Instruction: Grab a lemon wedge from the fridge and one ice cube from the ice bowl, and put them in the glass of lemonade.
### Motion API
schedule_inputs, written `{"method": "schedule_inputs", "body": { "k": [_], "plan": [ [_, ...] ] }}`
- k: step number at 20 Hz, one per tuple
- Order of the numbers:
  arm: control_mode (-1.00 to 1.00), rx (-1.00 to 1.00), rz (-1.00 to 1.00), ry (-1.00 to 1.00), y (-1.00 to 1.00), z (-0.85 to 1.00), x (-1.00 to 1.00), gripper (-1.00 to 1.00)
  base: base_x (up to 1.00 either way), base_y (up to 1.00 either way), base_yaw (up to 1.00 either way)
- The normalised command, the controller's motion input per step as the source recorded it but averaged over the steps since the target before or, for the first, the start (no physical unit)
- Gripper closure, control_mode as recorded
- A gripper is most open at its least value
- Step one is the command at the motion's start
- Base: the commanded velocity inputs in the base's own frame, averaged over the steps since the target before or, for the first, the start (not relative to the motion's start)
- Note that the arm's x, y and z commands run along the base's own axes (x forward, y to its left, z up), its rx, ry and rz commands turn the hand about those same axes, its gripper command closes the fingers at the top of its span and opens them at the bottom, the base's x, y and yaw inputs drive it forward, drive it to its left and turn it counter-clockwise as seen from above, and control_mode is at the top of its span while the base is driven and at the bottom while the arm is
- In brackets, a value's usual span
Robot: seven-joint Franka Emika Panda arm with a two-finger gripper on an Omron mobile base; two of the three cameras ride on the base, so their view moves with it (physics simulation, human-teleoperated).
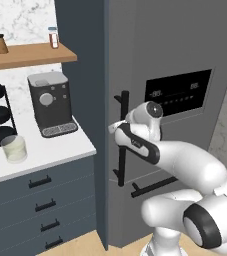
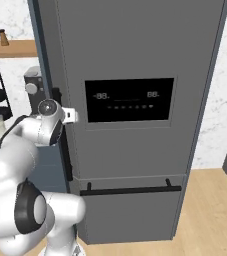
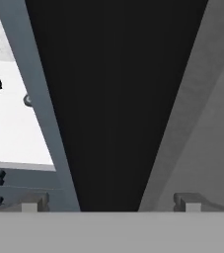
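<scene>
at the fridge (image 2: 135, 60) door's black bar handle (image 1: 123, 137), the open hand (image 3: 111, 201) straddles it: close squarely around the bar, then pull along the door's arc.

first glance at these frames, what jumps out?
The tall dark grey fridge takes up most of both base views, door shut, its black display panel lit at mid-height. The white arm reaches to the vertical handle at the door's left edge, the gripper open. Left of that, a coffee machine and a glass stand on the white counter.
</scene>
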Motion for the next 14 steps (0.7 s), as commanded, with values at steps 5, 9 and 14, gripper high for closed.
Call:
{"method": "schedule_inputs", "body": {
  "k": [5,9,14],
  "plan": [
    [-1.00,0.00,0.00,0.00,0.00,0.00,0.12,-1.00,0.00,0.00,0.00],
    [-1.00,0.00,0.00,0.00,0.00,0.00,0.08,1.00,0.00,0.00,0.00],
    [-1.00,0.00,0.00,0.00,0.00,0.00,0.00,1.00,0.00,0.00,0.00]
  ]
}}
